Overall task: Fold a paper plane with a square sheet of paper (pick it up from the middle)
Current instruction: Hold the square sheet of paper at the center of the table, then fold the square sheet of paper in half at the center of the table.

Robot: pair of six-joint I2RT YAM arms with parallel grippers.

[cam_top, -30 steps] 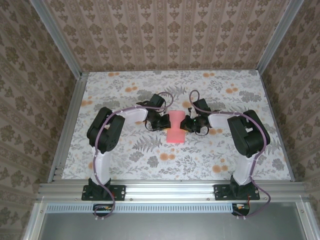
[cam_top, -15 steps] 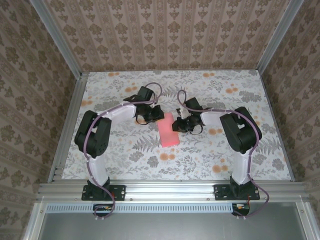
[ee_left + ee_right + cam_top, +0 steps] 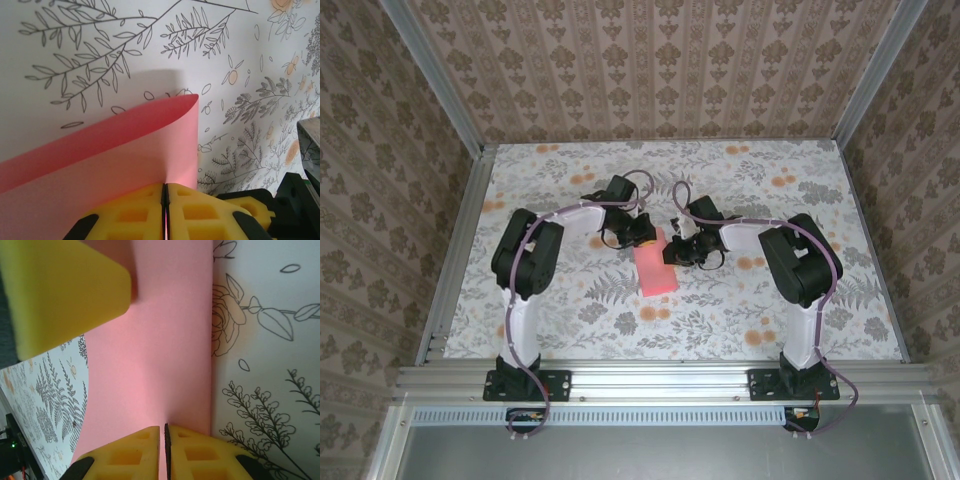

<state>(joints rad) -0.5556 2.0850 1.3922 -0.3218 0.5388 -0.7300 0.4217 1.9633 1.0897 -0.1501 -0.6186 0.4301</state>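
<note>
- Top external view is showing the sheet of paper [image 3: 657, 270] lying as a narrow pink strip near the middle of the tabletop [image 3: 570, 300], between the two arms, with its near end resting on the flowered surface.
- The left claw [image 3: 642, 234] is sitting at the far end of the sheet and the right claw about halfway along its right edge, close beside each other.
- In the left wrist view, the yellow pads of the left claw are pressing together with a thin pink edge pinched between them, so this claw is clamping the sheet.
- In the right wrist view, the right claw is likewise closing on the sheet's edge, its pads almost touching with the paper in the slit. The other claw's yellow pad is hovering over the pink surface at the upper left.
- The left wrist view is also showing the paper bending over in a soft, rounded curve rather than lying as a sharp crease.
- Judging from this, the work is sitting at an early stage: the sheet is picked up and a first lengthwise fold is forming.
- That fold is looking unpressed, and I cannot tell whether the edges are lining up.
- No pointed nose, slanted corner folds or wings are showing yet, so most of the folding is probably remaining.
</note>
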